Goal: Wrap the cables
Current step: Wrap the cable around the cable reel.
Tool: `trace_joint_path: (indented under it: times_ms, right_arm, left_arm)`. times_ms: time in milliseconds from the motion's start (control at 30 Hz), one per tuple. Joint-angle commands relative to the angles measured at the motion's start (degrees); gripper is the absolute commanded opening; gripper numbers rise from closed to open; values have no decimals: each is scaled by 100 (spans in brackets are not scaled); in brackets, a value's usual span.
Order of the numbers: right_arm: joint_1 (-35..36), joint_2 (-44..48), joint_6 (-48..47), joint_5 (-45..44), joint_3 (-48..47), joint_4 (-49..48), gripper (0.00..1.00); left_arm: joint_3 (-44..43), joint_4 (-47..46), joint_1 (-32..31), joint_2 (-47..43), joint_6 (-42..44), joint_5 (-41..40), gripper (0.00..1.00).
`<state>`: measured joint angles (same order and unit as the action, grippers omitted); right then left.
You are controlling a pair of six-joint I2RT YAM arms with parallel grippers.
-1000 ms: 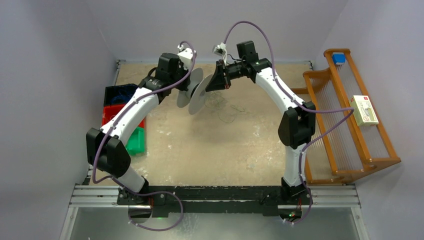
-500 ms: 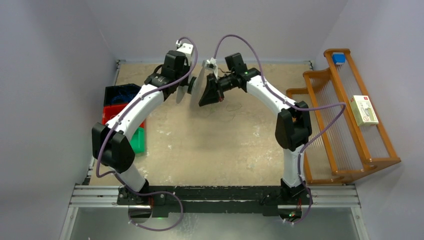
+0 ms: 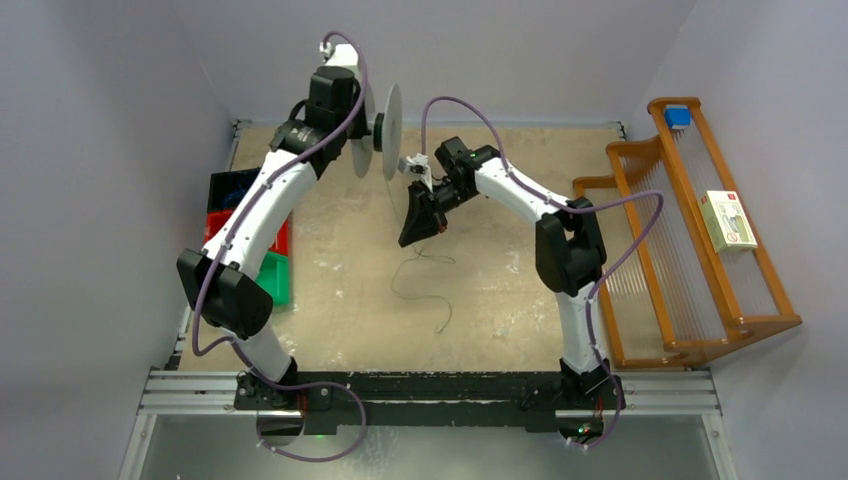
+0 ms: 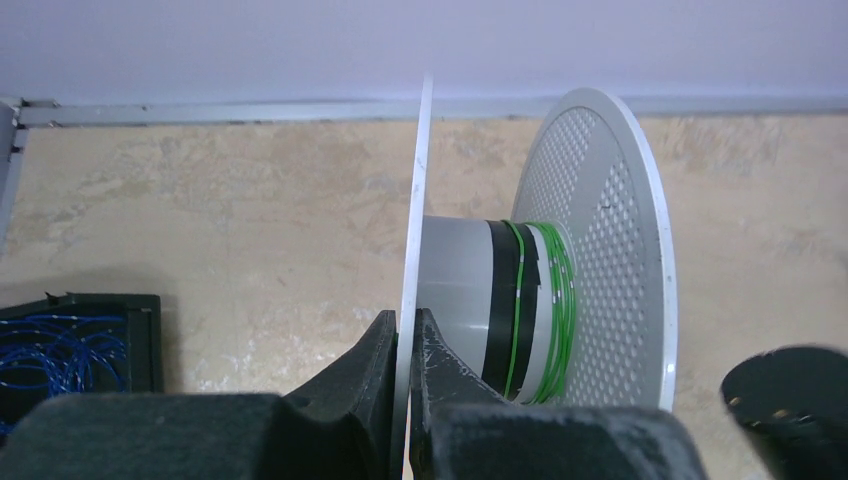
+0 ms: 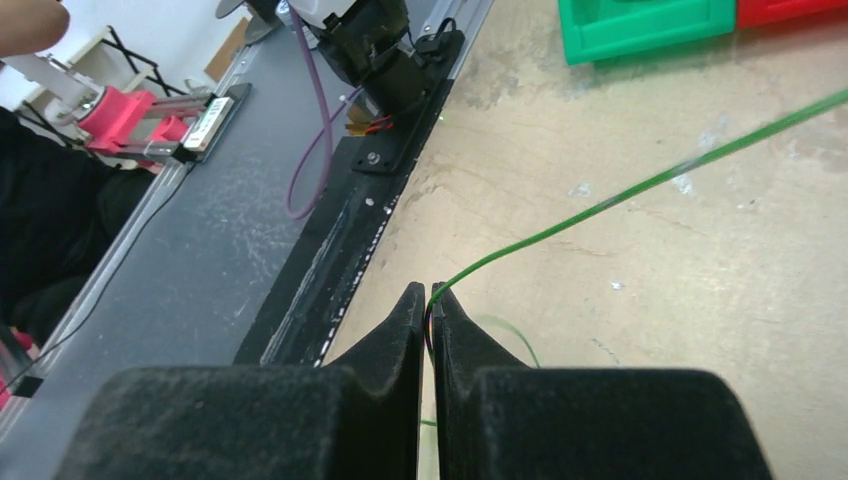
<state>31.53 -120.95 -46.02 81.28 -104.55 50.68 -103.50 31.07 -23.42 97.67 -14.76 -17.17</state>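
Movement on the left first: the left arm has swung up and away since a second ago, carrying the spool (image 4: 600, 270) a little higher over the table (image 3: 480, 290) and closer to the far wall. The left gripper (image 4: 405, 330) is clamped on the spool's near flange, one finger on each face of the thin disc. Green turns of cable (image 5: 640, 185) sit on the hub beside a black band, close to the perforated far flange.

Over to the right arm, and it has pulled the other way, dropping back from the spool toward the middle of the table. A second ago the two grippers were almost nose to nose; now they are well apart. The right gripper (image 5: 428, 300) is pinched together on the cable, which runs from the fingertips up and off to the right in the wrist view. In the overhead view the loose tail trails below that gripper and lies in a curl on the table, nearer the arm bases than before.

Count, left to right: three bins at the table's left edge, black (image 3: 235, 188), red (image 3: 222, 225), green (image 3: 272, 280); two arms; one spool with two flanges; one cable; one wooden rack (image 3: 690, 270) holding one white box (image 3: 730, 220) and one small blue block (image 3: 678, 115).
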Motion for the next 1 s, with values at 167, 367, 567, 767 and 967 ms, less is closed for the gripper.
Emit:
trace_joint_path:
  times_ms: [167,367,567,767,967]
  right_arm:
    - [99,-96,-704,307,135,842,7]
    - [91,-290,-527,115,162,704,6]
    - [-11,-132,178,-191,289,19,5]
    - [-551,796,2681,-1140,1301,-2552,0]
    - [-876,1523,3620,-2780,2023,-3812,1]
  left_arm:
    - [-957,-374,957,-67,-935,657,0]
    - [-1248,-322,1192,-157,-1011,987,0]
    - [-1448,-286,1233,-318,-927,1127,0]
    - [-1427,-338,1301,-493,-828,1399,0]
    - [-1344,-483,1404,-548,-826,2137,0]
